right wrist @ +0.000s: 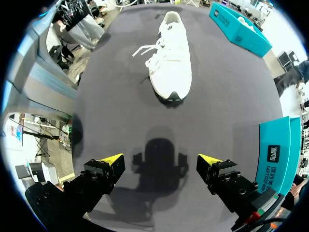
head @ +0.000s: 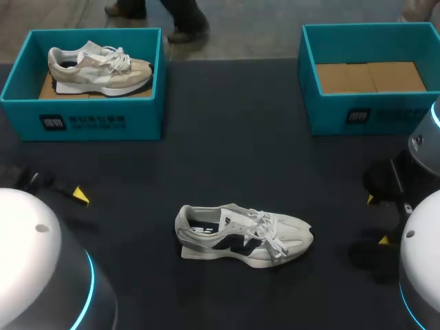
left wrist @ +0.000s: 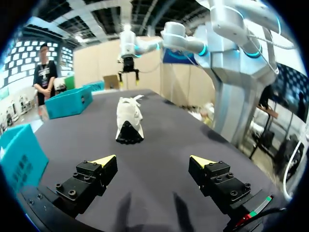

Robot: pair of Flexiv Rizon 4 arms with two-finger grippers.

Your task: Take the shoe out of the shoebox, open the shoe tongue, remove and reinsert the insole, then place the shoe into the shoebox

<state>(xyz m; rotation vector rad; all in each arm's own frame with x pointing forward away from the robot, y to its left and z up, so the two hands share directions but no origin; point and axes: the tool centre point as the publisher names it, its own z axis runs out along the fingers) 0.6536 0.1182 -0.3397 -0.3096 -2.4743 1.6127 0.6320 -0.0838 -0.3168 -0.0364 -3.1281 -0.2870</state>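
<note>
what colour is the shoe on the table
White shoe with dark navy side accents; best in head view.

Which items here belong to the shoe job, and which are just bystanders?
In play: white sneaker with navy logo; empty teal shoebox, likely its own; left gripper and right gripper, both open.
Lying about: second teal shoebox holding a beige sneaker.

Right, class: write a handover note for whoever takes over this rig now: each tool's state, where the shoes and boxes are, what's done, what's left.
Left tool: open, empty, low over the table.
Right tool: the same.
White shoe: on its sole mid-table, touched by neither, laces loose.
Left shoebox holds a beige shoe; right shoebox holds none.
Done: shoe out. Left, as far as I can tell: open tongue, insole out and in, rebox.
</note>
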